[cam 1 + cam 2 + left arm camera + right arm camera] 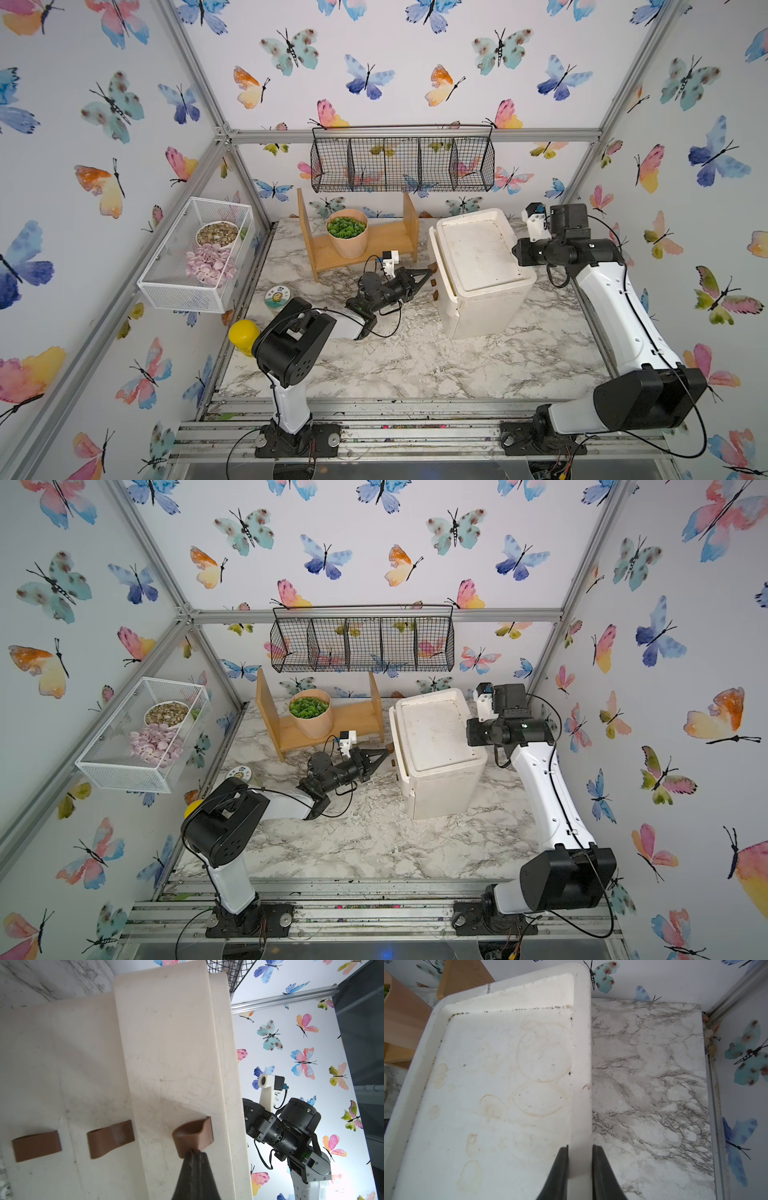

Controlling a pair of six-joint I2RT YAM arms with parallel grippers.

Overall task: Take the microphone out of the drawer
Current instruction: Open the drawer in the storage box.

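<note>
The left gripper (195,1152) is seen closed together on the brown strap handle (193,1134) of the top drawer (166,1053) of the white drawer cabinet (482,307), which is stood on the marble tabletop (415,357). That drawer front is set slightly proud of the two below, whose handles (111,1138) are left untouched. The right gripper (580,1147) is clamped on the raised rim (581,1064) of the cabinet's stained top. The microphone cannot be seen; the drawer interiors are hidden.
</note>
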